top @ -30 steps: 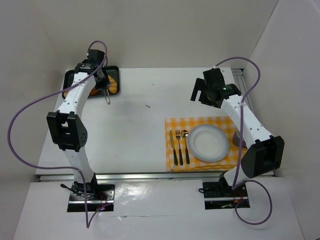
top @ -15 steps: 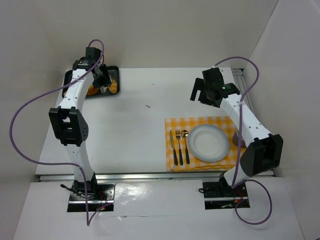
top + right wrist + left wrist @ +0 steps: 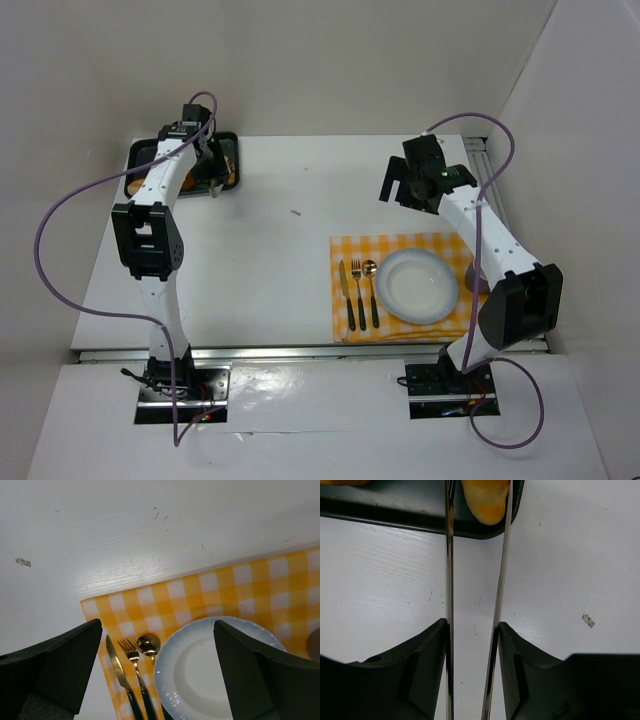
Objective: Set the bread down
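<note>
A golden bread roll lies in the right corner of a dark tray at the table's far left. My left gripper is half closed on metal tongs. Their two arms reach forward and stand apart on either side of the roll's near end, not pressing it. From above, the left gripper hangs over the tray's right edge. My right gripper is open and empty above the bare table beyond the white plate. It shows right of centre in the top view.
The plate sits on a yellow checked placemat with a knife, a fork and a spoon to its left. Another roll's edge shows in the tray. White walls enclose the table.
My left wrist has moved lower and the tong arms have spread wider. The right arm has hardly moved.
</note>
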